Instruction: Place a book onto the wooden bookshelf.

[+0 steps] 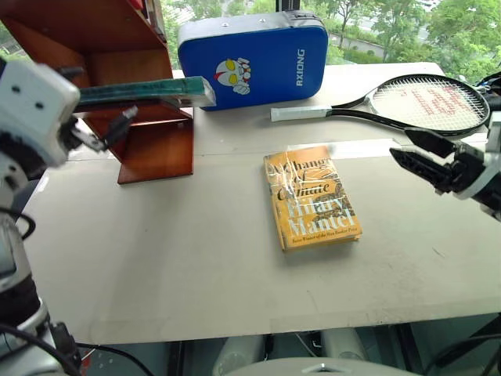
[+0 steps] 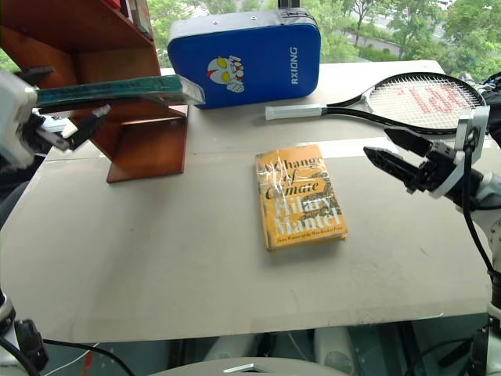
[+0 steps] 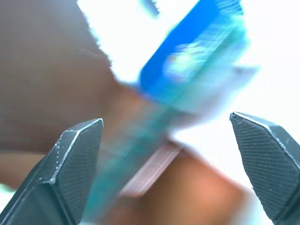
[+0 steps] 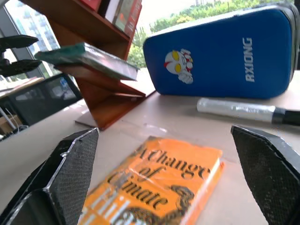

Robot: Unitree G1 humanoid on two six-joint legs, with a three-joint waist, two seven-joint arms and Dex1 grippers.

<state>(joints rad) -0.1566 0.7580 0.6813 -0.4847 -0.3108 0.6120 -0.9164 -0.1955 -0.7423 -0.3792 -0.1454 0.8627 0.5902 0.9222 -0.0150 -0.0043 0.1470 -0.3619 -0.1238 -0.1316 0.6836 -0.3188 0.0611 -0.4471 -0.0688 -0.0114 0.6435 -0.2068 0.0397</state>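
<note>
The teal-green book (image 1: 149,91) lies flat on a lower board of the wooden bookshelf (image 1: 153,149) at the table's far left, its right end sticking out past the shelf's side. My left gripper (image 1: 98,98) hovers at the book's left end, open, with one finger above the book and one below it, gripping nothing. In the right wrist view its two fingers (image 4: 21,41) stand just off the book's end (image 4: 89,58). My right gripper (image 1: 415,153) hangs open and empty over the table's right side, pointing left.
A yellow-orange book (image 1: 311,197) lies flat mid-table, left of my right gripper. Behind it stands a blue padded case (image 1: 254,59), and a tennis racket (image 1: 423,106) lies at the back right. Other books (image 4: 124,9) stand on the shelf's upper level.
</note>
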